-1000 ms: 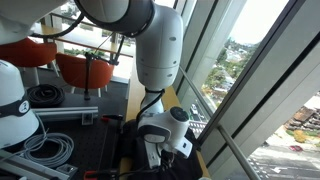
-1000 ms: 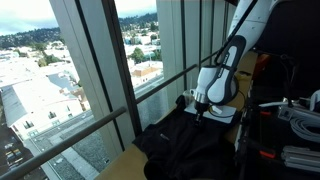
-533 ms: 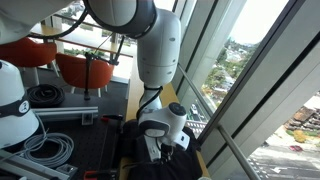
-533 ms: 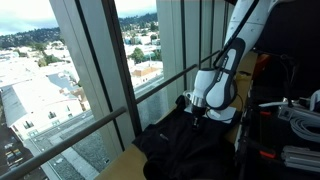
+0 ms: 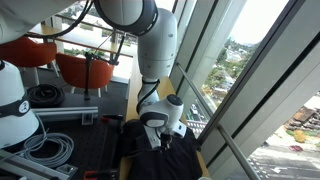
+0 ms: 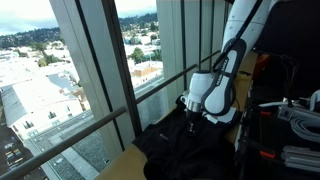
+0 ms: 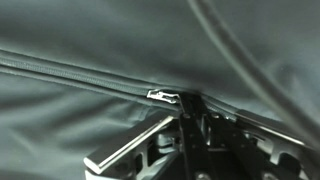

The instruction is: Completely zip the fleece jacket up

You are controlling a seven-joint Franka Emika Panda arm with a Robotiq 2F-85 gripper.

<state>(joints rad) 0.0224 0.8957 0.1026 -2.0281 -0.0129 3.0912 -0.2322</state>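
Note:
The black fleece jacket (image 5: 150, 162) lies spread over the wooden table (image 5: 134, 98) by the window; it also shows in an exterior view (image 6: 185, 152). My gripper (image 5: 165, 142) points down onto the jacket in both exterior views (image 6: 190, 121). In the wrist view the closed zipper line (image 7: 70, 72) runs from the left to a silver zipper slider (image 7: 163, 97). My gripper (image 7: 190, 112) sits right at the slider, its fingers pressed together on the zipper pull. To the right of the slider the jacket front (image 7: 250, 60) is a loose fold.
Tall window frames (image 6: 95, 70) and a rail (image 5: 205, 105) border the table's far edge. Two orange chairs (image 5: 85, 68), a white machine (image 5: 15, 105) and coiled cables (image 5: 50, 150) stand on the other side. More cables (image 6: 300, 120) lie near the arm's base.
My gripper has moved along the jacket, up in one exterior view and down in the other, with the wrist shifting over the fabric. The fingers stay closed at the zipper.

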